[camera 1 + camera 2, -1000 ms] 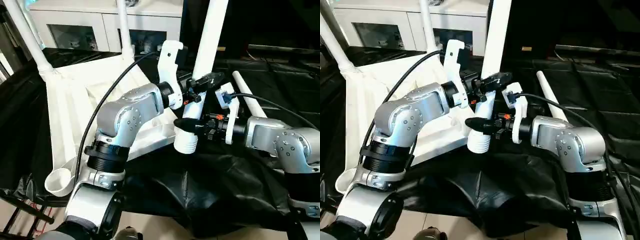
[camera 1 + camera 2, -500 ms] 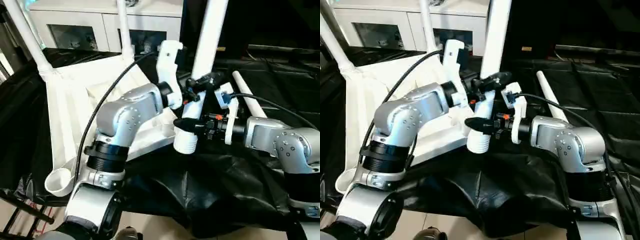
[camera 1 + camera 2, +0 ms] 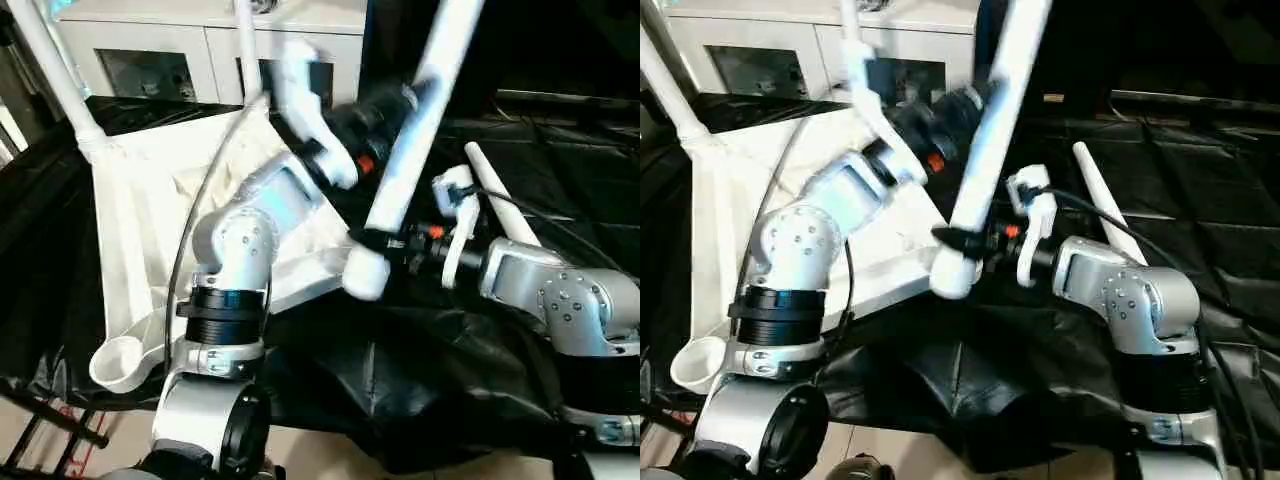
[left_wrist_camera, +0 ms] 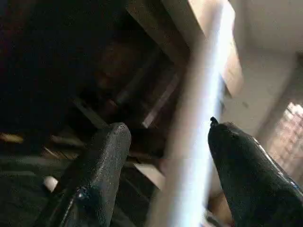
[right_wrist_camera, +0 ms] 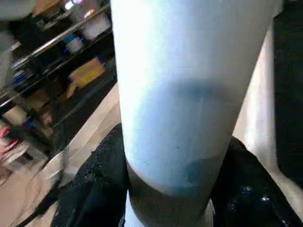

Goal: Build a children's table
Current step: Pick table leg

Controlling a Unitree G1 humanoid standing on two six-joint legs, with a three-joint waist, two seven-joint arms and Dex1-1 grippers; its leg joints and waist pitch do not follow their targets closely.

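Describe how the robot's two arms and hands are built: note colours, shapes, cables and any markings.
Both arms have silver, rounded metal shells dotted with small screws, with black ribbed rings at the joints. White plastic brackets sit at the wrists, beside small orange-red marks. A black cable loops along each arm. The left hand and right hand each end in two thick, matte black fingers with rounded tips.

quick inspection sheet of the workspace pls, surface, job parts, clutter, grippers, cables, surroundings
surface: black-draped work table, cloth wrinkled.
job's things: white tabletop lies underside up, two legs standing in its far sockets; a third leg held tilted; a fourth leg lies on the cloth.
clutter: nothing seen.
grippers: right gripper clamps the tilted leg near its lower end; left gripper straddles it higher up, fingers apart.
cables: black cable along the left arm, another at the right wrist.
surroundings: white cabinet behind.
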